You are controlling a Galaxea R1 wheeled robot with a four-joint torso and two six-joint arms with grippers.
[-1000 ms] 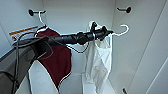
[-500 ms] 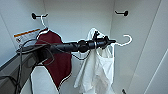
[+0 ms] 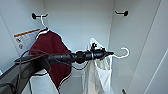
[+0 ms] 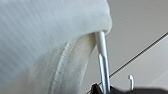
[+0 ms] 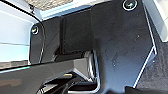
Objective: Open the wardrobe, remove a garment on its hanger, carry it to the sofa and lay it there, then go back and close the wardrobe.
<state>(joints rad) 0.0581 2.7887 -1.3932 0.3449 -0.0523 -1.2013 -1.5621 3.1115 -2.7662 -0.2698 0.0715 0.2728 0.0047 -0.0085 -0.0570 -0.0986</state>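
left fingers (image 3: 110, 53) grip hanger (image 3: 121, 53) (garment (image 3: 96, 72) draped below) inside wardrobe (image 3: 80, 22).

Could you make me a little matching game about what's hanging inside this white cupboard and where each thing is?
Things:
1. maroon jacket with white trim
2. plain white thin T-shirt
3. slim white plastic hanger
4. black wall hook at upper right

States:
A. bare, nothing hanging from it
B. hangs from the upper-left black hook
C. held at the left end effector, hook free in the air
D. droops below the dark arm

Pairs: 1-B, 2-D, 3-C, 4-A
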